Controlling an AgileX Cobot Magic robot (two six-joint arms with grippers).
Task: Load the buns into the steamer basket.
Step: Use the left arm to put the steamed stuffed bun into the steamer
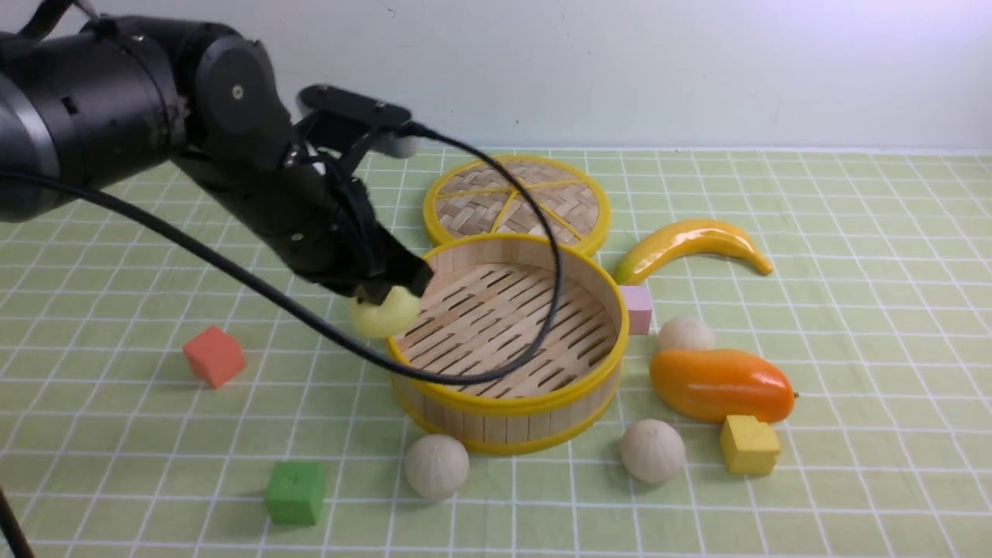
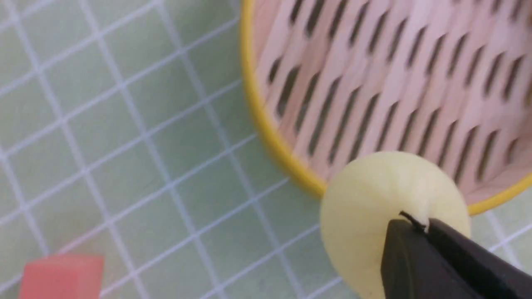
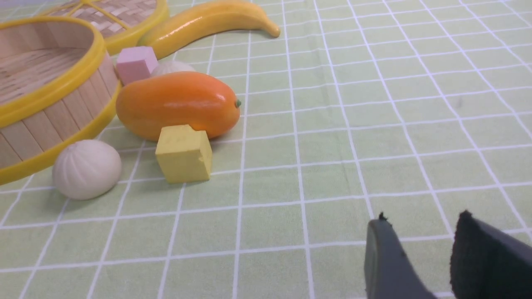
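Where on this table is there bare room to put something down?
Widest: the cloth right of the banana and mango. Also the stretch left of the red cube, and the steamer basket floor. Crowded: right of the basket, where pink cube, two buns, mango and yellow cube bunch together.

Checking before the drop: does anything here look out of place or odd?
Nothing is spilled or broken. Two oddities: the left gripper pinches the yellow bun with its tips almost meeting, seemingly a thin hold, and the arm's black cable loops in front of the steamer basket, so it might snag.
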